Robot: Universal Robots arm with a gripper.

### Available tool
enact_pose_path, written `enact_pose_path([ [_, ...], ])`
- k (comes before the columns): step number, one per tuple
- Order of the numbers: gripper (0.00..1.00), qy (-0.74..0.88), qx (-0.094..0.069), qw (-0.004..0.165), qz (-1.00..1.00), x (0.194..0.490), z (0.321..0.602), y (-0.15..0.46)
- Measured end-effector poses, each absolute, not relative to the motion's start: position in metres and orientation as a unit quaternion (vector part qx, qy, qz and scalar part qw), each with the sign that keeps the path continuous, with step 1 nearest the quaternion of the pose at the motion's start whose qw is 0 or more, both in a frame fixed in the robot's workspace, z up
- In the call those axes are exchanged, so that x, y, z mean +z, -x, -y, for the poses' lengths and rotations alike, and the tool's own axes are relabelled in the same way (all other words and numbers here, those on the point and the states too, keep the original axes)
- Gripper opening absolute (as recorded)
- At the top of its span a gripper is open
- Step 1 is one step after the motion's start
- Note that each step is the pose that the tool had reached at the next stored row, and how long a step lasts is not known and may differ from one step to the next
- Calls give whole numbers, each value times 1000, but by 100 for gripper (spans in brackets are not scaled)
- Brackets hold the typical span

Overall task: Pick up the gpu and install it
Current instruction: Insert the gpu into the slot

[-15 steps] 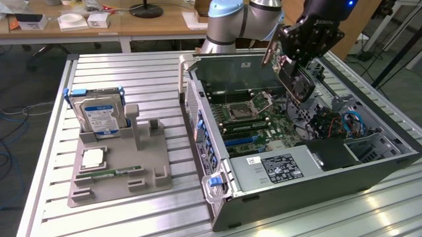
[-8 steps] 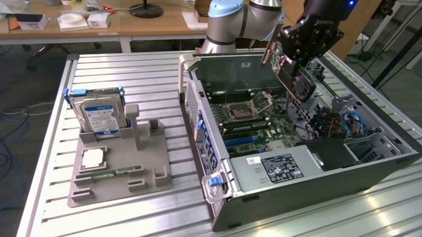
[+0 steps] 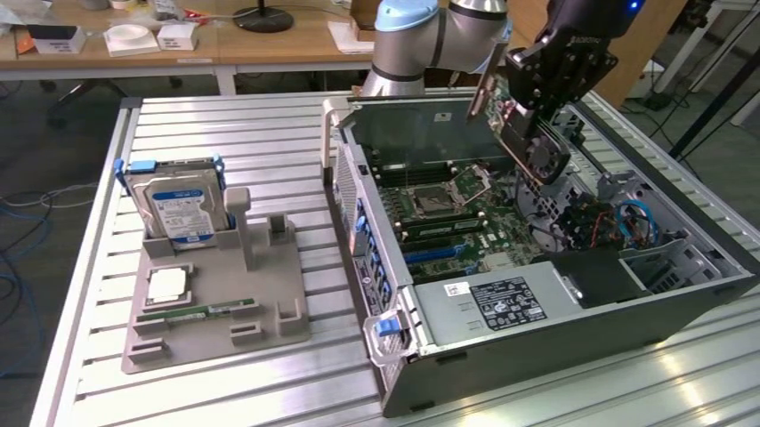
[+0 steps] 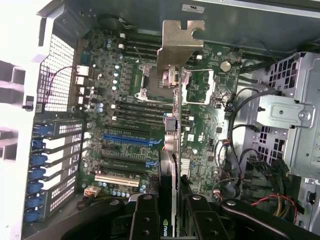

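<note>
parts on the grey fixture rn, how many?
3 on the fixture: hard drive upright at the far end, square chip flat mid-tray, memory stick lying just nearer. Others may be hidden.

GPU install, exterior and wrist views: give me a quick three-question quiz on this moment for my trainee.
1. True or false: the gpu is already seated in a slot on the motherboard.
2. What is the pincer shut on? A) the memory stick B) the gpu C) the hard drive
3. Fill in: the open computer case lies to the exterior view's ____ of the grey tray.

Key:
1. False. It hangs tilted in the air above the board.
2. B
3. right
</note>
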State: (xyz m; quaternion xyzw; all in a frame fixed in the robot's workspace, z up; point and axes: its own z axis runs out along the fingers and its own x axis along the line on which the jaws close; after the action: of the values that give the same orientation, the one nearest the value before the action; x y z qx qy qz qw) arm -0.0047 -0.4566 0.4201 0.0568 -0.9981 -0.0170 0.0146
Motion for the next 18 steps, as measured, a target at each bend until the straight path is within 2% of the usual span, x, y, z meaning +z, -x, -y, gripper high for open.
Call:
enact_pose_path([
  [18, 26, -83, -17, 15, 996, 420, 457, 5],
])
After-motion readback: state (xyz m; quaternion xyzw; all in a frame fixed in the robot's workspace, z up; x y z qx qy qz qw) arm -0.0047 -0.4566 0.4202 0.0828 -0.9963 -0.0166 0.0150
